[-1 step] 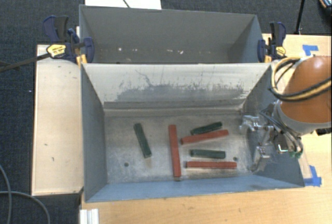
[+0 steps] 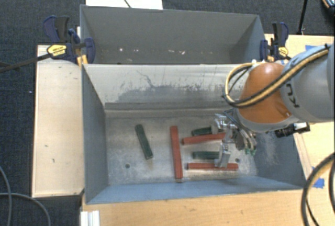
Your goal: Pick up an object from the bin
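In the camera view, the gripper is hanging low in the grey bin, beneath the arm's orange wrist cover. Whether it is standing apart or together cannot be told, and nothing is visibly clamped in it.

The gripper is standing over the right ends of a small cluster of bars. The lower red bar is lying directly under its tip and stretching away to the view's left, so this is probably the piece being picked. A dark green bar is lying just beside the gripper, parallel to that red one. The upper red bar is slanting just past it on the far side, with a short green bar beyond. A long red bar is lying crosswise at the cluster's far end, and a lone green bar is sitting well apart from the gripper.

To do this step well, the gripper should be straddling the lower red bar across its narrow width, not along it. It should be keeping clear of the dark green bar beside it, so that only one piece is caught. A hold this near the bar's end is likely to let it tip, so shifting toward its middle before closing and then lifting straight up looks safer.
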Robot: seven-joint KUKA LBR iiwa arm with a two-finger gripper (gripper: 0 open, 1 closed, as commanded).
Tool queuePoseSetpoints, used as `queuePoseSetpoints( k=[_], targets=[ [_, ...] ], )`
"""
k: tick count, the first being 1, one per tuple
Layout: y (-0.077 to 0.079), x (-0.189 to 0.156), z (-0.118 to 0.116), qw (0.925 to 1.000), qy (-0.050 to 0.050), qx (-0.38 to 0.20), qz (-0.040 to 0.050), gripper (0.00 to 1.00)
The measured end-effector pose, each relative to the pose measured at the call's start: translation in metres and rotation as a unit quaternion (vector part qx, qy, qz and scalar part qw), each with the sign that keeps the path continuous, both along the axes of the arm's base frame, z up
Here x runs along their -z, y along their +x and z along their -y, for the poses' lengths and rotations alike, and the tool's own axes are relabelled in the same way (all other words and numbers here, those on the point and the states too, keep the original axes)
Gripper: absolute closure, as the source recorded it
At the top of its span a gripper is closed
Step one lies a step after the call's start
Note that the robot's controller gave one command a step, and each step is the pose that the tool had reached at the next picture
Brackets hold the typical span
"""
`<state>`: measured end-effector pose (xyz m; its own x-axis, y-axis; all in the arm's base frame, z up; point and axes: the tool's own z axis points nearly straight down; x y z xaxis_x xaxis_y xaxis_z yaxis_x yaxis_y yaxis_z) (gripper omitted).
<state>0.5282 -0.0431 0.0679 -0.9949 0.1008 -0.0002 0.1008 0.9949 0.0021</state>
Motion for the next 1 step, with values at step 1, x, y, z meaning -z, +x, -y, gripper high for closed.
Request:
queuePoseSetpoints(
  k=[1],
  targets=[
    [0.0480,-0.0033,-0.0069,0.9995,-0.001,-0.032,0.0026,0.00]
  ],
)
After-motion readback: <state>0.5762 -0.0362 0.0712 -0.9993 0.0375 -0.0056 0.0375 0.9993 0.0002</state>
